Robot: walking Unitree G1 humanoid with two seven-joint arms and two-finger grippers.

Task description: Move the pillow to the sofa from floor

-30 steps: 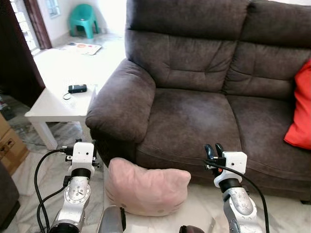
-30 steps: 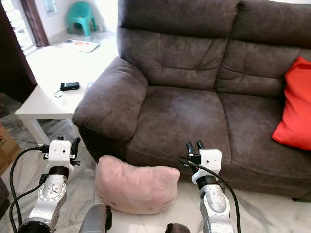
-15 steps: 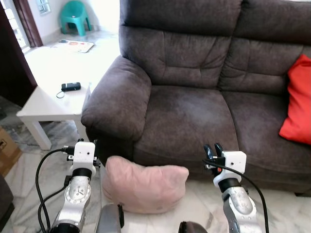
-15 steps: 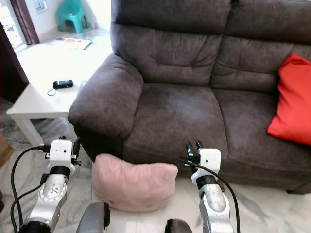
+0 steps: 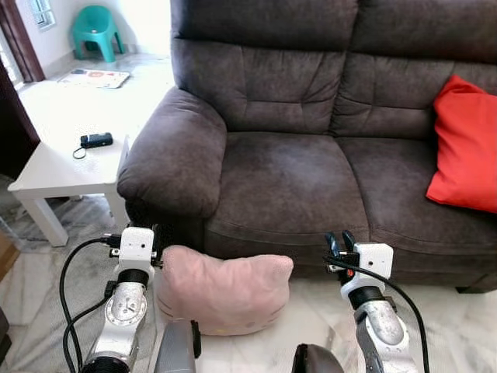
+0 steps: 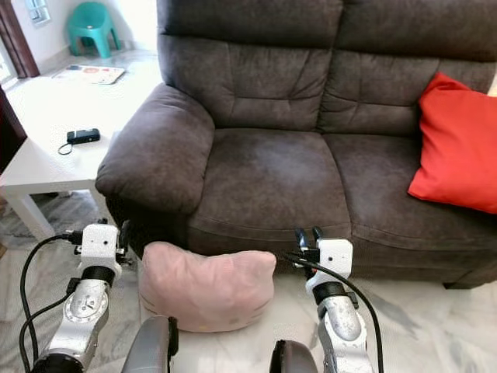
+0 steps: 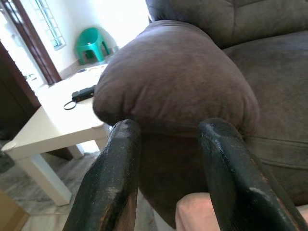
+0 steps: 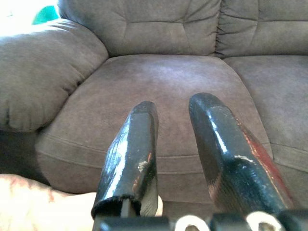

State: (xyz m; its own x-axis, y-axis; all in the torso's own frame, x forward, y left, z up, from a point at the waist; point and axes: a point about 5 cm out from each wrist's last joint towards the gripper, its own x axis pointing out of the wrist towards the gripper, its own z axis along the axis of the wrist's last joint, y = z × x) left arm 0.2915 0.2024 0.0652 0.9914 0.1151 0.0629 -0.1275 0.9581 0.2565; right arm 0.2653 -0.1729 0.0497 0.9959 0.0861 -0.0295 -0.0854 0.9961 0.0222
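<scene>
Soft pink fabric pillow lay on pale marble-patterned floor, long axis running left to right along the front of the dark brown upholstered two-seat sofa, leaning against its base below the left seat. Left gripper hovered just left of the pillow beside the sofa arm, fingers spread, holding nothing. Right gripper hovered at the pillow's right end, fingers parted, empty. Farther right, red square cushion propped on the seat. Left of the sofa, low white table carrying a small black device; beyond, teal plastic chair.
</scene>
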